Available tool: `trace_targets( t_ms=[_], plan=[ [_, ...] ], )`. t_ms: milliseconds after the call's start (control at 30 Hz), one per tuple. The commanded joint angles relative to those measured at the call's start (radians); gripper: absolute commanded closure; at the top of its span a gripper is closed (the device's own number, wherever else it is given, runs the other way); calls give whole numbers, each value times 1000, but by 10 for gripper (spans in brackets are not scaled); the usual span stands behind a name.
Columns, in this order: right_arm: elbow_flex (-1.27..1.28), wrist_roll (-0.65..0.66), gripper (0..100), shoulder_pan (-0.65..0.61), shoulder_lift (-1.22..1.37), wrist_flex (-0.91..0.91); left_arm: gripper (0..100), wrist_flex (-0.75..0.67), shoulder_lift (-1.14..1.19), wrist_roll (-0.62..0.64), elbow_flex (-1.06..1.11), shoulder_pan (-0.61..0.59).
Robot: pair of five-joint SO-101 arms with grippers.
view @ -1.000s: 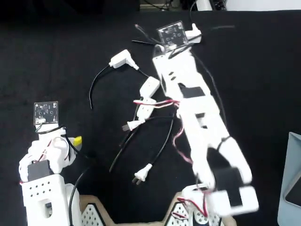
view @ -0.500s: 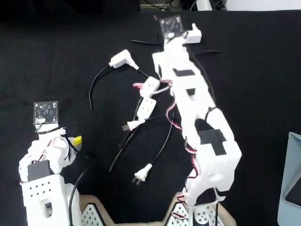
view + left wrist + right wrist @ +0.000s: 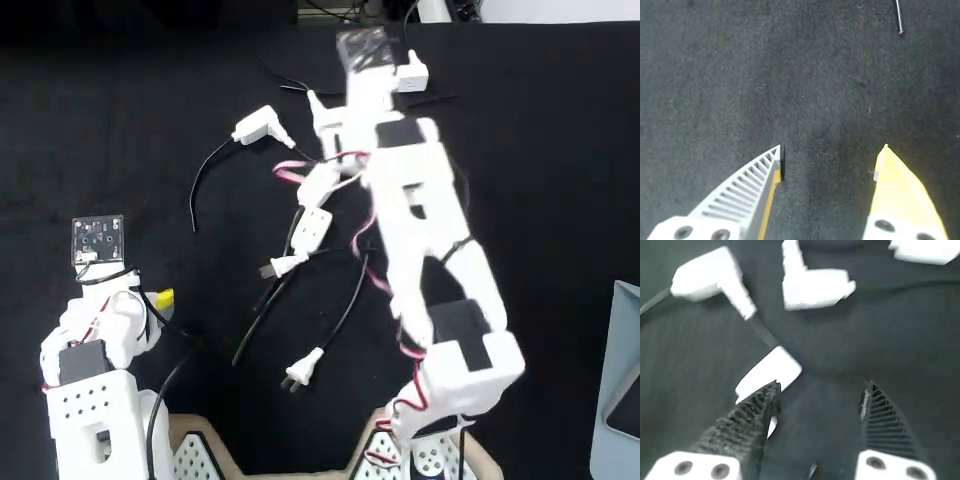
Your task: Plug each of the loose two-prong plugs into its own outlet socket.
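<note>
Hanging out over the far half of the black tabletop point(image 3: 560, 180), the right claw point(image 3: 822, 390) is spread open, grasping nothing. A white outlet socket point(image 3: 769, 371) sits right at one fingertip, and the angled white plug point(image 3: 710, 275) lies just past it. Nearer the arm bases, a two-prong plug point(image 3: 283, 266) and a second loose plug point(image 3: 303, 368) lie unplugged on their black cords. The left claw point(image 3: 832, 150) is down by its own base, also released, over bare cloth.
</note>
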Motion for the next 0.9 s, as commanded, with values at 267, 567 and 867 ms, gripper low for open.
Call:
trace_targets(
  t_ms=[267,567,867],
  plan=[
    [269,-92,744,-183,-191,118,701,-21,-11,2,-5,-12],
    [309,-543,744,-298,-120,92,701,-21,-11,2,-4,-12],
    [300,-687,744,-305,24,31,701,-21,-12,0,4,-13]
  ],
)
